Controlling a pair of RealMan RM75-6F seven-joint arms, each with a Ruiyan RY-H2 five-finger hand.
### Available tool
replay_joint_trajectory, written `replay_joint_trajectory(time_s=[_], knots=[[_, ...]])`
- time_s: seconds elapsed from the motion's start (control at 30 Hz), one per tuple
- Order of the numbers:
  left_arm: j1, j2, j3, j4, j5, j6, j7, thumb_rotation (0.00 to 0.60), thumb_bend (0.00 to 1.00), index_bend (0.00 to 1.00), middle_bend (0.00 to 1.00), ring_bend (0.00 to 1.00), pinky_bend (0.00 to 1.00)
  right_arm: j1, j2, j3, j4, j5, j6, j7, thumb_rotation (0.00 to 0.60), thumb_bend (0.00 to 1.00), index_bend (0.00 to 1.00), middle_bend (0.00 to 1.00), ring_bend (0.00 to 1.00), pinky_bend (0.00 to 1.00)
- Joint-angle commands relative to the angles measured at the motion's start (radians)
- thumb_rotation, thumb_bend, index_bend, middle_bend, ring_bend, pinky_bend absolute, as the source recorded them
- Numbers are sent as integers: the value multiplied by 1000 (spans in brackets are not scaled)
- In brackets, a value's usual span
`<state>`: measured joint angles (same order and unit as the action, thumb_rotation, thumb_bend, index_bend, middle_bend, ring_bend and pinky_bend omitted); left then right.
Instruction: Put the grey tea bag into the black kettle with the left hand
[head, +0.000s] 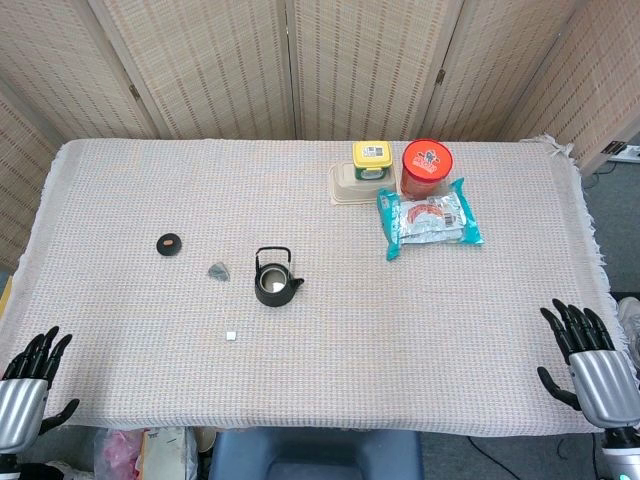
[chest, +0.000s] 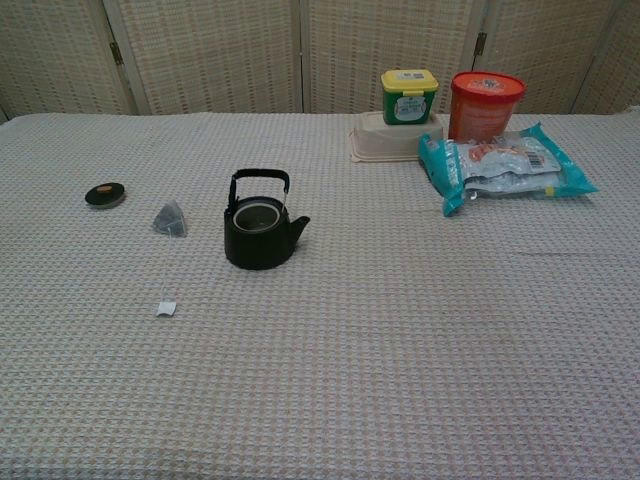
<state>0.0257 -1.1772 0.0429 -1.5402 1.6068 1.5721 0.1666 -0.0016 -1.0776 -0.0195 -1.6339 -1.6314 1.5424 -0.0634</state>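
The grey tea bag (head: 218, 271) (chest: 170, 220) lies on the cloth just left of the black kettle (head: 274, 280) (chest: 260, 233), a small gap between them. Its string runs toward me to a white tag (head: 231, 336) (chest: 166, 308). The kettle stands upright, lid off, handle raised. Its round black lid (head: 170, 244) (chest: 105, 194) lies further left. My left hand (head: 25, 385) hovers over the table's near left corner, fingers spread, holding nothing. My right hand (head: 590, 360) hovers over the near right corner, fingers apart and empty. Neither hand shows in the chest view.
At the back right stand a beige tray (head: 345, 186) (chest: 385, 141), a yellow-lidded green tub (head: 371, 159) (chest: 409, 96) and a red canister (head: 427, 168) (chest: 485, 103). A teal snack packet (head: 428, 218) (chest: 505, 164) lies in front of them. Woven screens close off the back.
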Motion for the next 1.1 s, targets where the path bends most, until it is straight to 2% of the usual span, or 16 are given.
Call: replay_joint_trajectory(time_s=[0.03, 0.2, 0.33, 0.4, 0.43, 0.47, 0.5, 0.6, 0.63, 0.7, 0.83, 0.97, 1.1], knots=[[-2, 0, 1, 0, 0, -4, 0, 600, 222, 0, 0, 0, 220, 3, 0, 1, 0, 4, -6, -1, 600, 263, 0, 0, 0, 0], [-6, -4, 9, 6, 29, 2, -3, 600, 222, 0, 0, 0, 220, 8, 3, -2, -1, 3, -17, 2, 600, 263, 0, 0, 0, 0], [-20, -12, 29, 24, 107, 21, -56, 600, 222, 0, 0, 0, 221, -3, 6, -6, 1, -17, 11, 14, 600, 263, 0, 0, 0, 0], [-34, -12, 32, 35, 138, 24, -84, 600, 222, 8, 1, 28, 265, -3, 6, -9, 2, -23, 12, 15, 600, 263, 0, 0, 0, 0], [-47, -8, 31, 35, 156, 22, -95, 600, 222, 27, 30, 85, 338, -1, 6, -11, 2, -30, 11, 15, 600, 263, 0, 0, 0, 0], [-57, -9, 27, 32, 167, 24, -110, 600, 222, 45, 71, 137, 400, 0, 6, -13, 1, -36, 10, 14, 600, 263, 0, 0, 0, 0], [-67, -10, 23, 29, 177, 25, -120, 600, 222, 79, 177, 232, 508, 1, 6, -14, 2, -41, 11, 15, 600, 263, 0, 0, 0, 0], [-100, -11, 20, -1, 194, -4, -143, 600, 222, 179, 576, 518, 804, 3, 6, -16, 4, -50, 12, 16, 600, 269, 0, 0, 0, 0], [-112, -6, 24, -29, 186, -36, -145, 600, 222, 211, 671, 591, 875, 5, 7, -18, 4, -54, 9, 17, 600, 271, 0, 0, 0, 0], [-140, 17, 31, -86, 172, -107, -117, 600, 222, 243, 743, 646, 924, 6, 9, -22, 4, -66, 10, 20, 600, 273, 0, 0, 0, 0], [-196, 40, 26, -201, 116, -233, -92, 600, 222, 286, 892, 713, 959, 1, 16, -29, 8, -90, 33, 41, 600, 273, 0, 0, 0, 0], [-252, 40, -12, -279, 34, -333, -37, 600, 222, 336, 944, 760, 981, -13, 24, -32, 20, -111, 75, 75, 600, 273, 0, 0, 0, 0], [-294, -10, -66, -300, -56, -381, 26, 600, 222, 418, 998, 890, 1000, -28, 30, -34, 37, -128, 118, 107, 600, 273, 0, 0, 0, 0]])
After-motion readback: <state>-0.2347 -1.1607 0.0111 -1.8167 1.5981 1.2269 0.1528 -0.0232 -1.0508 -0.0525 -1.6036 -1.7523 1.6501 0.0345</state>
